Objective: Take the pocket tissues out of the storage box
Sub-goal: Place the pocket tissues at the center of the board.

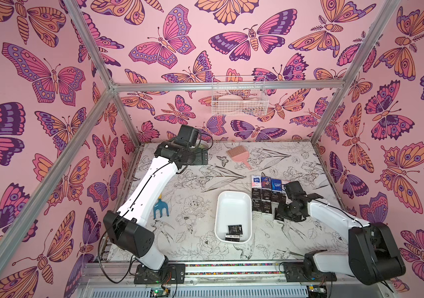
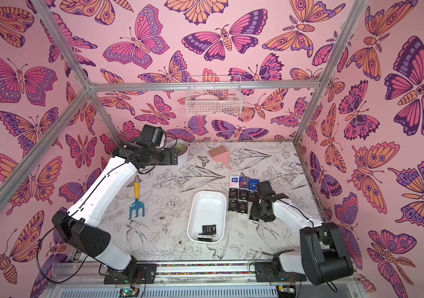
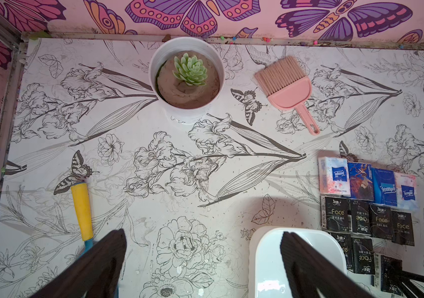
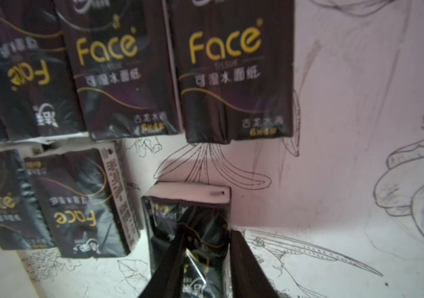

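Thirteen pocket tissues [image 3: 334,216] in all: nine black packets [image 4: 234,67] and four coloured packets [image 3: 383,185]. Two of the black ones lie inside the single storage box [image 1: 233,206]. The other seven and all four coloured ones lie on the surface [image 3: 154,144] just beside the storage box. Beyond the storage box stand one plant pot [image 3: 187,113] and one pink brush [image 3: 288,87]. One garden fork [image 2: 136,207] lies well apart from the storage box. One wire basket [image 1: 239,103] hangs on the wall beyond it.
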